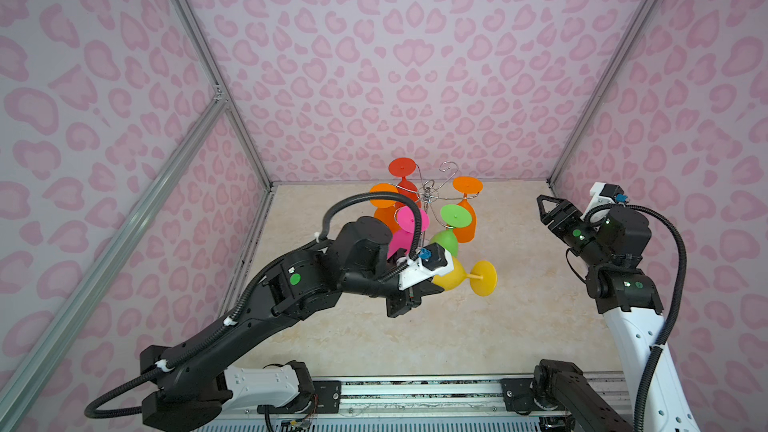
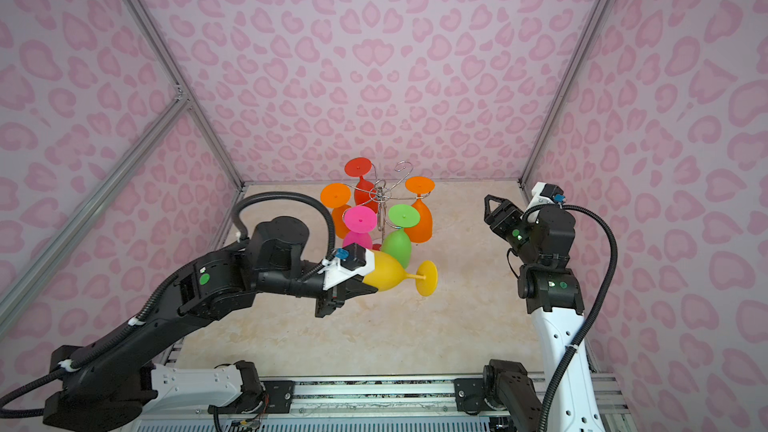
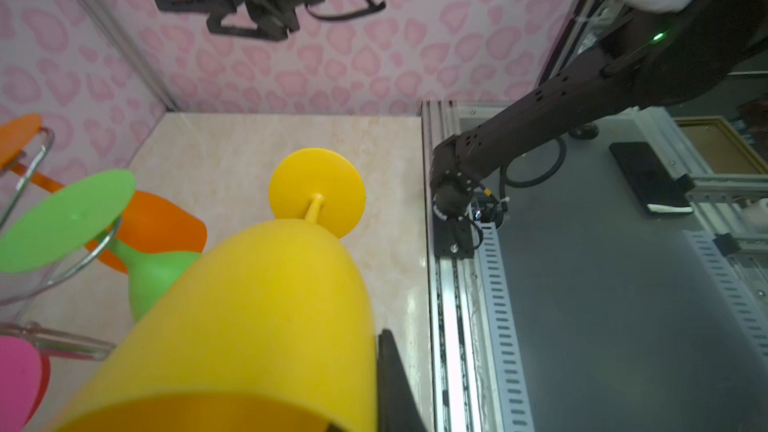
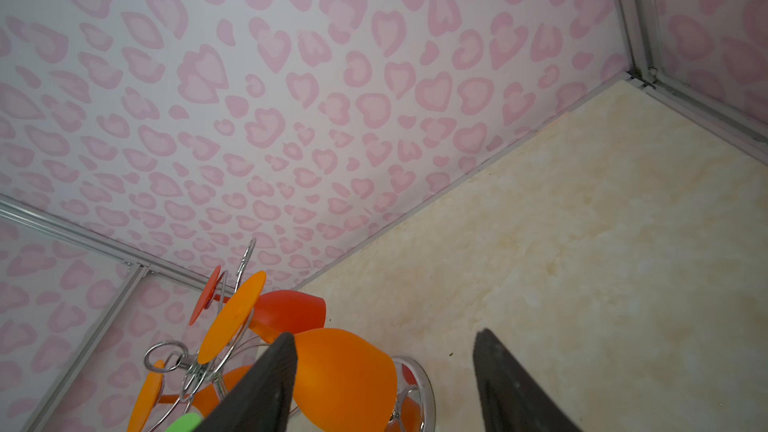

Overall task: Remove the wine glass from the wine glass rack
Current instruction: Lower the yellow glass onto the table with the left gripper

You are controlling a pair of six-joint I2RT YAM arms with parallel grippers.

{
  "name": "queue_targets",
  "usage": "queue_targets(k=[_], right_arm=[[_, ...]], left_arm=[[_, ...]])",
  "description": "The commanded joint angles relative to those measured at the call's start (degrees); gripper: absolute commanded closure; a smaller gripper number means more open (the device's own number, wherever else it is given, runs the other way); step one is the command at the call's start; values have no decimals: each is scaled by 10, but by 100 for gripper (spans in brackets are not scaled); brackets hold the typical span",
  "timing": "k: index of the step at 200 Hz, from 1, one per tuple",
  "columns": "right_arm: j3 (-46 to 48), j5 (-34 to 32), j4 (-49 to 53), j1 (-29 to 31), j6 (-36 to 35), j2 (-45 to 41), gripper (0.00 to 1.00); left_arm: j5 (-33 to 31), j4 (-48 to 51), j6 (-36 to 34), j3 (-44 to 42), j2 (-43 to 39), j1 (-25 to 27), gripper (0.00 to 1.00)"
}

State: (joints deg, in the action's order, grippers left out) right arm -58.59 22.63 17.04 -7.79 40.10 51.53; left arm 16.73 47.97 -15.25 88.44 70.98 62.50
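**Yellow glass off the rack**

Cream marbled worktop [image 1: 374, 334], boxed in by pink heart-print walls [image 1: 415, 56] on aluminium framing [image 1: 199, 47]. The wine glass rack [image 2: 380, 197] stands near the middle of the table. The left hand [image 2: 363, 282] is clamped on the yellow wine glass [image 2: 388, 272], held sideways in front of the rack. The right hand [image 1: 542, 209] gapes empty.

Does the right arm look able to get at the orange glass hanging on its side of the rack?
Probably yes. The right hand is open and empty, the orange glass hangs on the near side of the rack, and only bare table lies between.
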Motion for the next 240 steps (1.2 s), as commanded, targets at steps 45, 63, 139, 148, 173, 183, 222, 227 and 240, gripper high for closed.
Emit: queue_targets(k=[45,63,139,148,173,183,222,227,240], right_arm=[[38,12,-10,-27,6,6,32],[44,16,-10,-32,5,7,32],[61,25,-16,-38,7,9,32],[61,26,-17,-39,7,9,32],[65,28,-17,-40,8,9,32],[67,29,-19,-41,9,8,32],[73,35,-24,-42,13,9,32],[73,35,-24,-42,12,8,32],[73,35,-24,-42,12,7,32]], left_arm=[[-225,179,30,41,156,78,98],[-226,183,30,27,178,80,98],[-223,214,21,31,267,81,98],[-219,214,18,30,272,81,98],[-209,209,14,23,277,81,98],[-206,208,13,21,279,81,98],[-192,212,13,15,292,75,98],[-190,214,13,15,294,74,98],[-188,216,13,14,298,73,98]])
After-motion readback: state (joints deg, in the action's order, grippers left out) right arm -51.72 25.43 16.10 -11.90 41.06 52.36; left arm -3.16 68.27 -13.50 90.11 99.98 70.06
